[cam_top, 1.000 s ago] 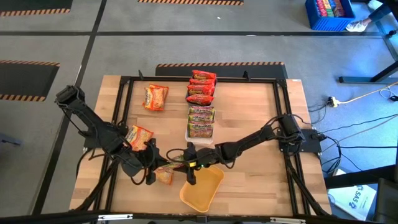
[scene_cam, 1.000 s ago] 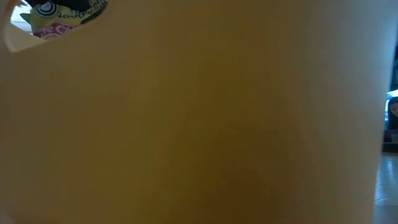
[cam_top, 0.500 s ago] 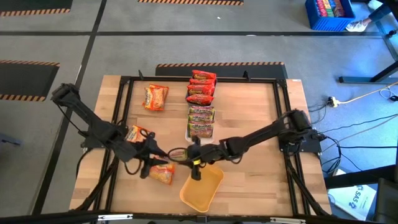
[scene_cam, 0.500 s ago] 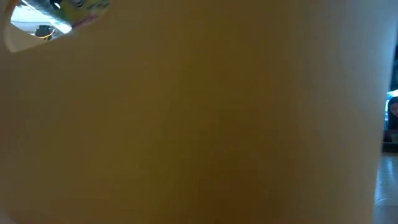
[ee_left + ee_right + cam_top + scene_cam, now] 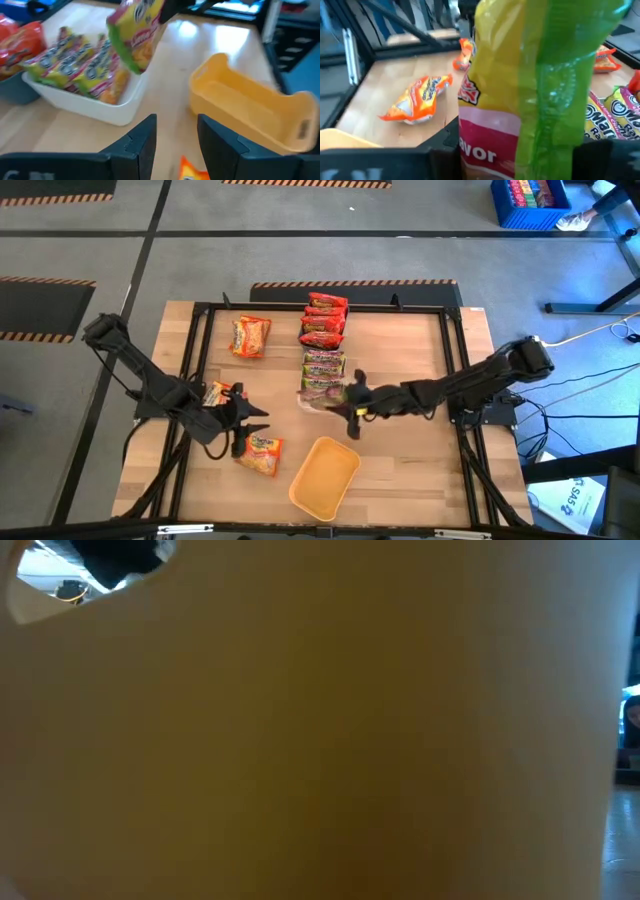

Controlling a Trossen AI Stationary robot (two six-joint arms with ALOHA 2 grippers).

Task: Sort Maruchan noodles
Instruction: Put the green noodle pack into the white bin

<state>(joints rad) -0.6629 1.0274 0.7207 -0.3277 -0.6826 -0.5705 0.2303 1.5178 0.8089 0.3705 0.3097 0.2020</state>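
While right gripper (image 5: 352, 408) grips it | green packet (image 5: 535, 90) sticks out to the left, long axis nearer level than vertical

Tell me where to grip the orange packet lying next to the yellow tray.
The orange packet lies flat on the table beside the yellow tray, so probably come straight down and pinch one crimped end seam. The left tool hovers open just beside it; the right tool already holds a green packet.

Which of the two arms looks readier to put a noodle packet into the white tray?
The right. Its hand already holds a green packet beside the white tray; the left hand is open, empty and farther off.
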